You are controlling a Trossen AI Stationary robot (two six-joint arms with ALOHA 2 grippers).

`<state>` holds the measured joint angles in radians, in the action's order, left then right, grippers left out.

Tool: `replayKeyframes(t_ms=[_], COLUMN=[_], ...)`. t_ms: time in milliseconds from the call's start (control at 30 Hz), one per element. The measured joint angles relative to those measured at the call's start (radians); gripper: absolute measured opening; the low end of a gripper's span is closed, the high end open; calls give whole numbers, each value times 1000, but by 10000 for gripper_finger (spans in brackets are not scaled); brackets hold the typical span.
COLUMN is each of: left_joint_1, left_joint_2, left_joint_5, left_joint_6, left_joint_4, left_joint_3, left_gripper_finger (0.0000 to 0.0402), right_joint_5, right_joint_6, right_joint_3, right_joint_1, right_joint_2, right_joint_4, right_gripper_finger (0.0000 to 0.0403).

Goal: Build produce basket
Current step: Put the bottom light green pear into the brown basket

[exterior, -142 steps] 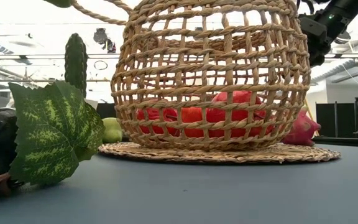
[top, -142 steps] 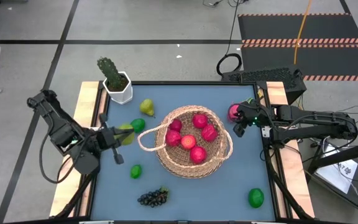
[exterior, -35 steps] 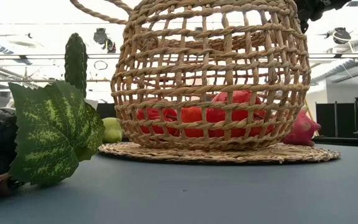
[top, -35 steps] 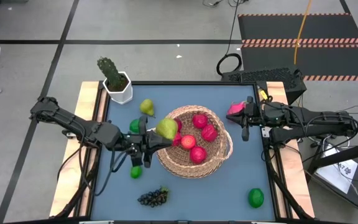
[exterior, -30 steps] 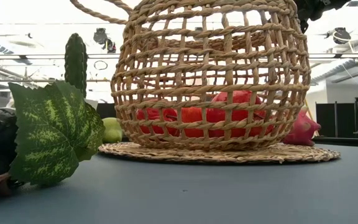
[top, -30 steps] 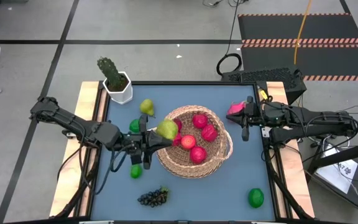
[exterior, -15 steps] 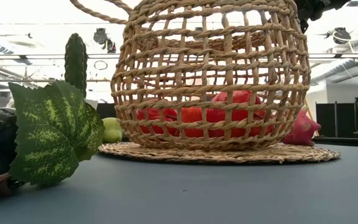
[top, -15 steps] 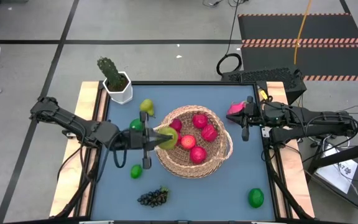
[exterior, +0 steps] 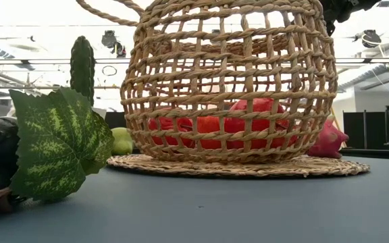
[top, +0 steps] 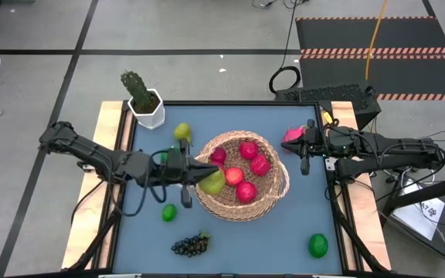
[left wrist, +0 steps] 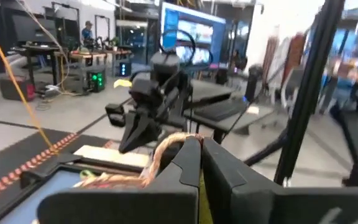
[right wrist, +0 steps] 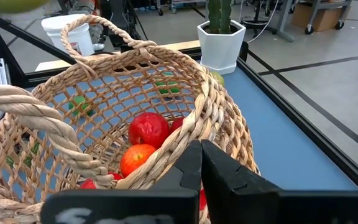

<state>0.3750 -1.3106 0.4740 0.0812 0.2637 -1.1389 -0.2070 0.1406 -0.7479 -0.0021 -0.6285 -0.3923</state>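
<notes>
We see the large round tan woven wicker basket [top: 242,175] standing in the middle of the blue table [top: 284,232], with red apples [top: 247,150] lying inside it. Our left gripper [top: 199,174] reaches over the basket's left rim, its fingers closed on a yellow-green pear [top: 212,182] that hangs just inside the wall. Our right gripper [top: 306,160] waits beside the basket's right rim at the table's right edge, fingers pressed together on nothing, well above the pink dragon fruit [top: 290,135].

Open room lies mostly along the front: bare blue surface runs between the dark grape bunch [top: 190,245] near the front edge and the green lime [top: 317,245] at the front right corner. On the left, a second pear [top: 181,132] and a small green lime [top: 168,212] sit between the basket and the table's left edge. The white pot with a green cactus [top: 143,99] stands at the back left corner.
</notes>
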Motion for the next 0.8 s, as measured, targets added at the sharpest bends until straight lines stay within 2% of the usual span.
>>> replayKeyframes(t_ms=[300,633,800], left_joint_1=[-30,-124,-201], left_joint_2=[-5,-33,-118], left_joint_5=[24,24,-75], left_joint_6=[31,-167,-177], left_joint_4=[23,48,94], left_joint_3=[1,1,1], left_gripper_finger=[4,3,4], right_joint_5=[1,1,-2], right_joint_6=[0,-54,-108], right_joint_3=[0,0,0], right_joint_1=[2,30,30], right_joint_2=[0,35,59], right_joint_4=[0,-8,26], right_gripper_finger=[0,0,0])
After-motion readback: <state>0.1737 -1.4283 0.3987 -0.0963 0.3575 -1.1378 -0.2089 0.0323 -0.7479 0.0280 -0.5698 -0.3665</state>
